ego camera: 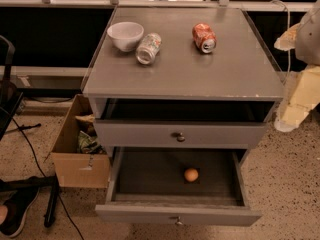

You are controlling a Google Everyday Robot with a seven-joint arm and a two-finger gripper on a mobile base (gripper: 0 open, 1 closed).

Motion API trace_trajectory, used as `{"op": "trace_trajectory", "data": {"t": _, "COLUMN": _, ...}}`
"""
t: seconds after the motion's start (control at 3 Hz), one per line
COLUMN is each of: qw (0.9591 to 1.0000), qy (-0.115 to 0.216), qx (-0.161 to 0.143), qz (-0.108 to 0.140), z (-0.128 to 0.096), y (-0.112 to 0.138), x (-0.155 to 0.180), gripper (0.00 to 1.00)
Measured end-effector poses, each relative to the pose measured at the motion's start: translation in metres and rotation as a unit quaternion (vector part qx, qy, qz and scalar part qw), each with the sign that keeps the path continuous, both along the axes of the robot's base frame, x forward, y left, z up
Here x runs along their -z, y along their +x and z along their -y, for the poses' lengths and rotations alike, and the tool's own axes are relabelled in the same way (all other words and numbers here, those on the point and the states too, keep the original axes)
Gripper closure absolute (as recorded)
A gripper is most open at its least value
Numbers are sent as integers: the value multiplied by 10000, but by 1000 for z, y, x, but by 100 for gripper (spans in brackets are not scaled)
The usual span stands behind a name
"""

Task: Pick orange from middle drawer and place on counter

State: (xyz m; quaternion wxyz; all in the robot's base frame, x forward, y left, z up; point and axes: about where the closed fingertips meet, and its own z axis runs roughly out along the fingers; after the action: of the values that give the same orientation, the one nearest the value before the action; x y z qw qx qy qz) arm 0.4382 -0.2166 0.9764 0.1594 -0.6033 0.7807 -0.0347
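The orange [191, 174] is sitting on the dark floor of the pulled-out middle drawer [145, 176], slightly right of centre and touching no wall. The grey surface [200, 74] above is carrying a white bowl [125, 35], a silver can [148, 48] and an orange-red can [204, 37]. The claw [297, 101] is hanging at the right edge of view, beside the surface and well apart from the orange. Its fingers are apart.

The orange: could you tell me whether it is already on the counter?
No: the orange lies in the open middle drawer, below the counter, with the gripper off to the right.
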Motion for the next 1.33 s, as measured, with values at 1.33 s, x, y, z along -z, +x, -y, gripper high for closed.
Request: {"op": "trace_trajectory", "data": {"t": 1.33, "qw": 9998, "qy": 150, "qx": -7, "qz": -114, "z": -7, "y": 1, "x": 96, "gripper": 0}}
